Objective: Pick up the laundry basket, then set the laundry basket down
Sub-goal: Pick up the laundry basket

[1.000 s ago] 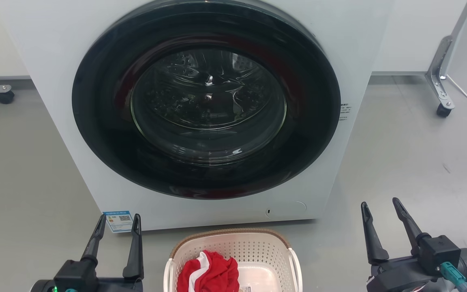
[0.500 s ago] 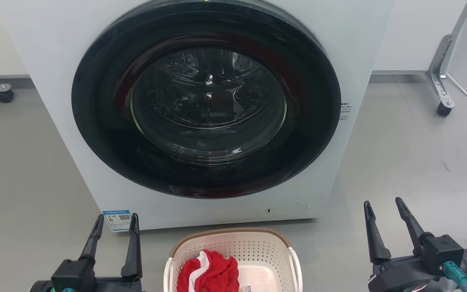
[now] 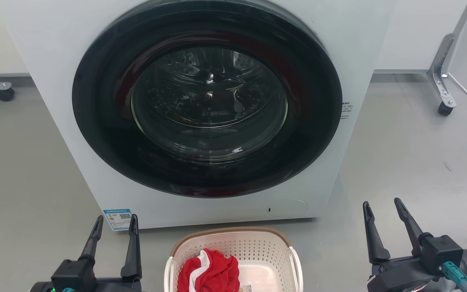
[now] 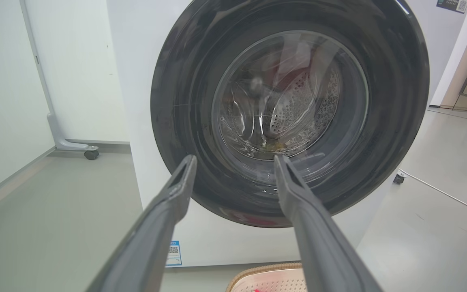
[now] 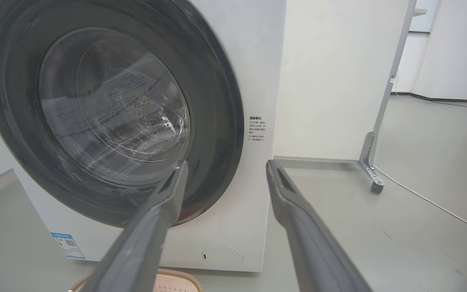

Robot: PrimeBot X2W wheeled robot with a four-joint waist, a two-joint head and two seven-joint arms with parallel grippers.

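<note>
You had the laundry basket [image 3: 258, 248] on the floor at 6 o'clock in head view, touching neither gripper. A red-and-white cloth [image 3: 211, 271] was bunched inside. Left gripper [image 3: 116, 217] at 8 and right gripper [image 3: 381, 201] at 4 were both spread and empty.

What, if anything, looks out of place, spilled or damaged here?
Nothing stands out. The laundry basket stands upright before the washing machine, a red and white cloth inside it. The left gripper and right gripper are open, clear of it.
</note>
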